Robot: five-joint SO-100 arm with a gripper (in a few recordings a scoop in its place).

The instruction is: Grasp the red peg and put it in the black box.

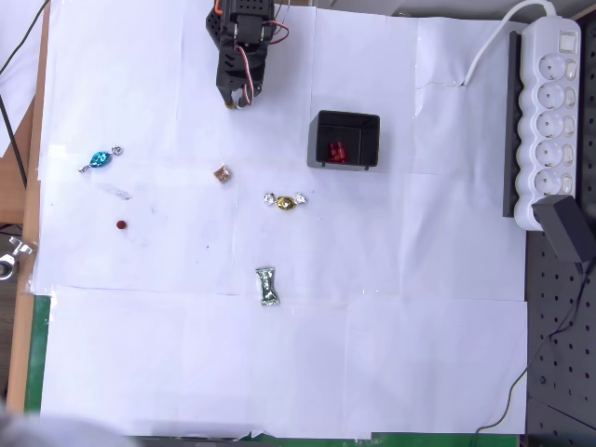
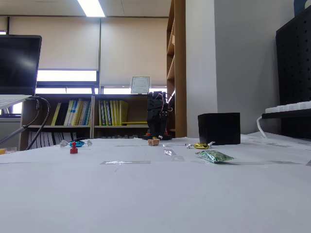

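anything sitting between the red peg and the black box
Yes. In the overhead view the small brownish-gold candy lies roughly on the line from the red peg to the black box, about midway. It lies low and could likely be cleared by lifting over it.

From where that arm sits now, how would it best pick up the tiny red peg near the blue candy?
Probably from straight above, closing the fingers on the narrow upper stem. In the fixed view the red peg stands upright on a wider base; from overhead it is a small round dot with bare paper around it, and the blue candy lies apart. Being round, any finger direction should do. The gripper hangs far off.
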